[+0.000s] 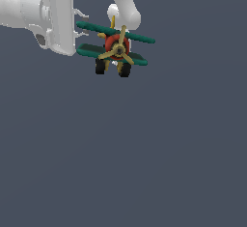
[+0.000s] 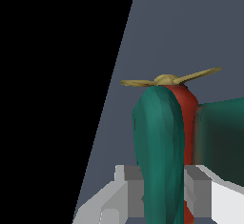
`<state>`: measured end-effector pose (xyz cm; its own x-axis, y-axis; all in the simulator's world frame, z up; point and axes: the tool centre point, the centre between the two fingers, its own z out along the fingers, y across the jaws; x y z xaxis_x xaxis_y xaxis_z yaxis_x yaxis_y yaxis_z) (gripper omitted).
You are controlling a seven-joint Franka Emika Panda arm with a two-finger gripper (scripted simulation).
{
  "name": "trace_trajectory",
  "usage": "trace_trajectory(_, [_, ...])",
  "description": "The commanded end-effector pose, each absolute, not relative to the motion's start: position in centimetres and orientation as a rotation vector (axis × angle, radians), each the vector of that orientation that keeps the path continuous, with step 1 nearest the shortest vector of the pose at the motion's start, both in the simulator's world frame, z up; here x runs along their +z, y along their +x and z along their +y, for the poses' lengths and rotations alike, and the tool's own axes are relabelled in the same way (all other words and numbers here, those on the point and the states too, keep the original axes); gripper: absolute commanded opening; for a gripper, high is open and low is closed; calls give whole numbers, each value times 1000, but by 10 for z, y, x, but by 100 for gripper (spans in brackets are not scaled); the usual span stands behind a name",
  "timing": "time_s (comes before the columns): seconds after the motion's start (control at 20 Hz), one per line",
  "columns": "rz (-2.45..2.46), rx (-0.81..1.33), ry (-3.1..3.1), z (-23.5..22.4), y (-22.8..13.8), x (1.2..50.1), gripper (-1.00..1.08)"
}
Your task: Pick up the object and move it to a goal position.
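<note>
Between the gripper's (image 2: 164, 189) grey fingers (image 2: 129, 189), closest to the wrist camera, you have the toy biplane (image 2: 164, 142): the pads sit pressed against either side of a teal-green wing, so the grip reads as clamped on the object. Item: one biplane, two teal-green wings, red body, yellow propeller (image 2: 167, 80) pointing away from the wrist. In the exterior view the toy biplane (image 1: 116, 49) appears beside the white arm (image 1: 53, 13), nose to the camera, black wheels (image 1: 112, 68) hanging below; it seems lifted, though the flat grey ground gives no shadow to confirm it. Step in hand, by my reading: the carry, with pick-up done. No goal marker shows in either view, so how much travel remains can't be judged. Your next move calls for a steady transfer with the fingers held firm, since a thin wing could pivot or slip in the grip.
</note>
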<state>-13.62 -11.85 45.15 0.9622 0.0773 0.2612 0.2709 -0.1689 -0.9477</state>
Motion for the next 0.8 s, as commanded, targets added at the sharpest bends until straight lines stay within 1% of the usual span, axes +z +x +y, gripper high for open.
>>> trace_trajectory(0.0, [-264,-176,-1740,-117,-135,455,-100])
trace_trajectory(0.45, [-264,-177,-1739,-109,-124,477,-100])
trace_trajectory(0.75, [-264,-176,-1739,-106,-120,482,-100])
